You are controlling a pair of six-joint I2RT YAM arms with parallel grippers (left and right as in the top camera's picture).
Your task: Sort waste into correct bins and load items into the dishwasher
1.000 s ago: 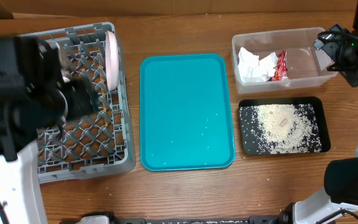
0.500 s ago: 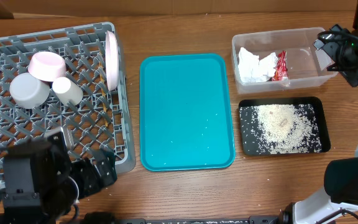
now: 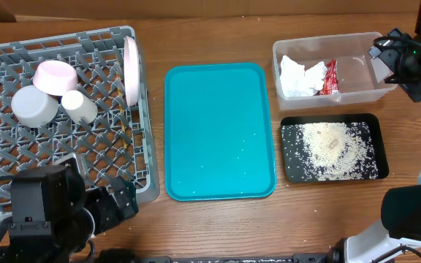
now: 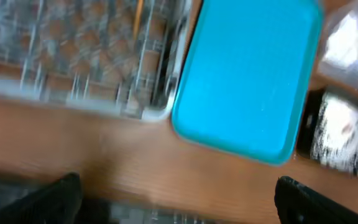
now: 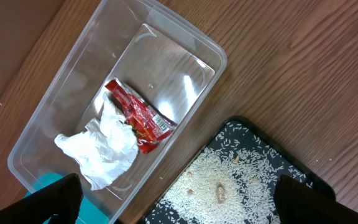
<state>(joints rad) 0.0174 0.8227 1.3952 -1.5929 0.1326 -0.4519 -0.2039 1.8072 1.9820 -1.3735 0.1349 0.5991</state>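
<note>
The grey dishwasher rack point(image 3: 145, 146) holds a pink bowl point(image 3: 55, 77), a grey bowl point(image 3: 34, 107), a white cup point(image 3: 80, 108) and a pale plate point(image 3: 131, 69) standing on edge by its right wall. Something thin and wooden, perhaps the chopsticks point(image 4: 139, 12), shows blurred in the rack. The clear tub point(image 3: 357, 44) contains the white napkin point(image 5: 101, 149) and the red wrapper point(image 5: 138, 118). Rice point(image 3: 331, 150) covers the black tray point(image 3: 383, 146). My left gripper point(image 3: 126, 199) is open and empty over bare table in front of the rack. My right gripper point(image 5: 179, 202) is open and empty above the two bins.
A large teal tray point(image 3: 218, 117) with a few stray rice grains lies between the rack and the bins. The left arm's bulk point(image 3: 42, 219) sits at the front left corner. The right arm point(image 3: 408, 62) hangs at the tub's right end.
The left arm drew back from over the rack to the front left, uncovering the bowls and cup, and its jaws opened. The right arm stayed still.
</note>
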